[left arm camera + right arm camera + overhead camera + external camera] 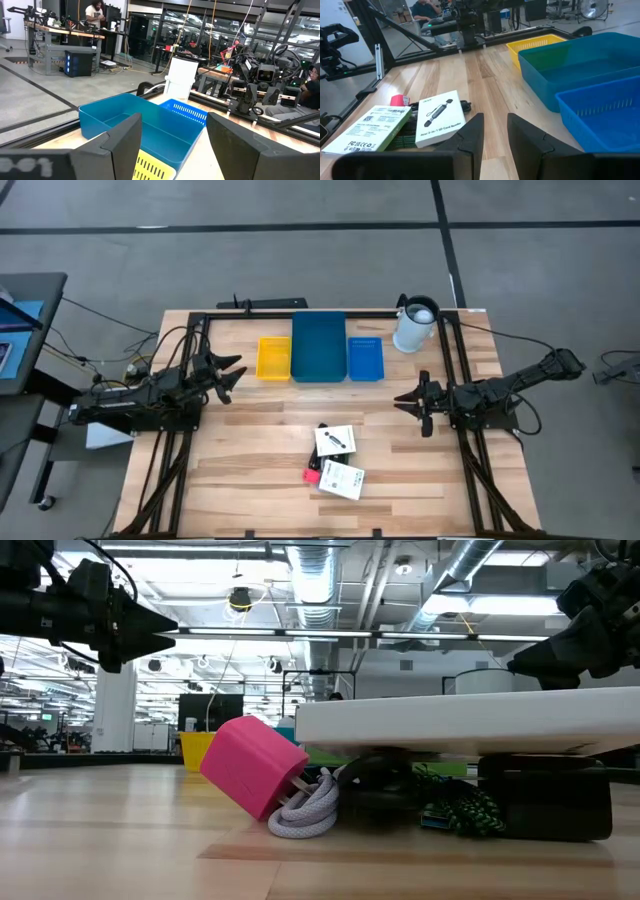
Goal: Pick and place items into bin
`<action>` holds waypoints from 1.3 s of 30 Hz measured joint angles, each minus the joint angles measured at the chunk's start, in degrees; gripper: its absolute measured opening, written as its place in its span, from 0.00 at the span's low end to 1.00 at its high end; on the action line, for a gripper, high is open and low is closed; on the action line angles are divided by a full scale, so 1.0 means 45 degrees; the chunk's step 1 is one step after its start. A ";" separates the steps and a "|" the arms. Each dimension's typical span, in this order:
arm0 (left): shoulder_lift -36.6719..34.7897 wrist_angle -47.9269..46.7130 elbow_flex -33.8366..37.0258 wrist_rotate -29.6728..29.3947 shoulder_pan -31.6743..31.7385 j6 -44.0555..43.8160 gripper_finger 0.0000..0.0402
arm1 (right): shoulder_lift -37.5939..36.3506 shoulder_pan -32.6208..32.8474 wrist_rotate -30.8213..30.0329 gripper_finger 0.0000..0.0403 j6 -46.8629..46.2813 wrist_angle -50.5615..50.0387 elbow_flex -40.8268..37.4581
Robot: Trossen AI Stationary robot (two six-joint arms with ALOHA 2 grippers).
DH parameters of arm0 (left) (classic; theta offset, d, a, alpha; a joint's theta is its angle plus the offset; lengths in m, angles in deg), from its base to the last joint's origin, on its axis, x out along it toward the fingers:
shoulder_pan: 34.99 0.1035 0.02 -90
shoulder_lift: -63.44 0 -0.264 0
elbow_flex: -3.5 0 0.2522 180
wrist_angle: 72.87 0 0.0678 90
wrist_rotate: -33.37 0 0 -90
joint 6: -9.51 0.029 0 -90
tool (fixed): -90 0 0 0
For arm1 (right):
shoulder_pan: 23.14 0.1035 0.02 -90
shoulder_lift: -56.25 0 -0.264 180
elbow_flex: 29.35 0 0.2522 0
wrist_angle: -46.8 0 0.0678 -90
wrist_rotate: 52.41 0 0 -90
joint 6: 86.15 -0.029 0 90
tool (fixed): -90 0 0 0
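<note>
The left claw (172, 150) fills the bottom of the frame, its two dark fingers (122, 142) standing wide apart with nothing between them. Through the gap lies a large teal bin (145, 127), and a corner of a yellow basket (152, 167) shows at the bottom centre, just below the bin's near wall. A smaller blue basket (187, 111) sits against the bin's far side, right of centre. Behind it a white container (181, 79) stands upright near the counter (200, 160) edge. At right centre the other arm (250, 92) sits above a black frame rail. In the upper left, a person (96, 12) stands at a desk.
</note>
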 joint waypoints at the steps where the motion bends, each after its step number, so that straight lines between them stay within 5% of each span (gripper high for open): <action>1: -0.0001 -0.0001 -0.0002 0.0004 -0.0004 0.0002 0.53 | 0.0000 0.0000 0.0000 0.20 0.0000 -0.0004 0.0000; 9: 0.0001 0.0000 0.0002 0.0003 -0.0001 0.0001 0.53 | 0.0000 -0.0118 -0.0528 0.20 0.0298 0.0703 0.0000; 16: 0.0004 0.0004 0.0003 -0.0001 -0.0004 -0.0001 0.53 | -0.0017 -0.0451 -0.0742 0.20 -0.3789 0.3505 0.0000; 20: 0.0002 -0.0001 -0.0002 0.0002 0.0000 -0.0001 0.53 | -0.0086 -0.0727 -0.2200 0.20 -0.3966 0.5142 -0.0005; 27: 0.0000 -0.0001 0.0002 -0.0001 0.0000 -0.0001 0.53 | -0.0020 -0.1749 -0.2730 0.20 -0.3248 0.7321 0.0031; 33: 0.0003 -0.0001 -0.0001 0.0004 -0.0001 0.0000 0.53 | 0.1312 -0.1836 0.0179 0.20 -0.0037 0.4681 0.2096; 39: 0.0000 0.0003 0.0002 -0.0001 0.0001 0.0003 0.53 | 0.3872 0.0020 -0.0994 0.20 0.2346 -0.0514 0.5132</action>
